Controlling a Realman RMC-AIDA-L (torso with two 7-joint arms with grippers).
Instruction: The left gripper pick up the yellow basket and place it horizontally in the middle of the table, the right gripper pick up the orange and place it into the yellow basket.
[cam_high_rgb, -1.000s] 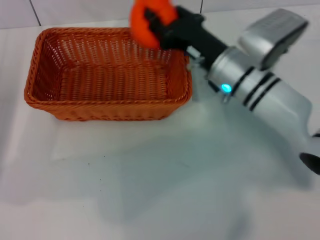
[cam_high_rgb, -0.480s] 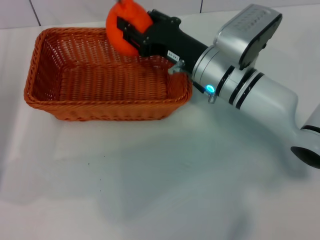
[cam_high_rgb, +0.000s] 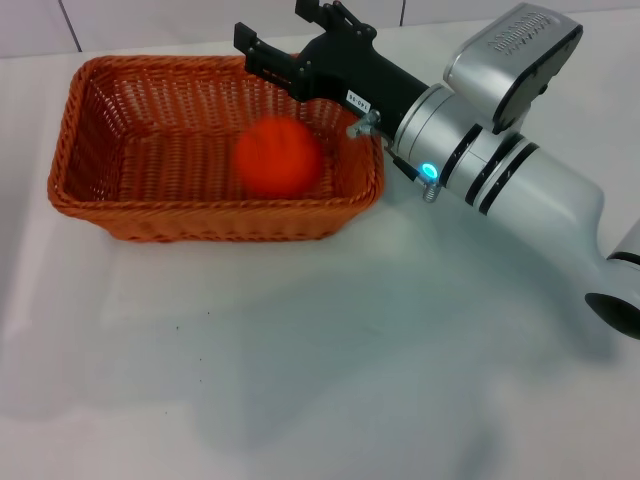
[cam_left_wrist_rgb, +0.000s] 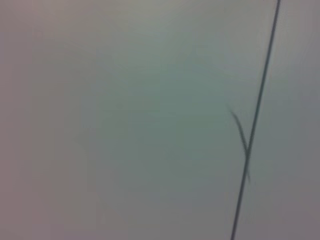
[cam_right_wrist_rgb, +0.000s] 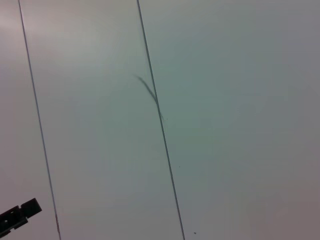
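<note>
Orange in basket, below right claw

A plain pale surface fills the left wrist view. One thin dark line crosses it from edge to edge on a slight slant. A short dark streak leans in beside this line and meets it about two thirds of the way along. No gripper shows here.
</note>
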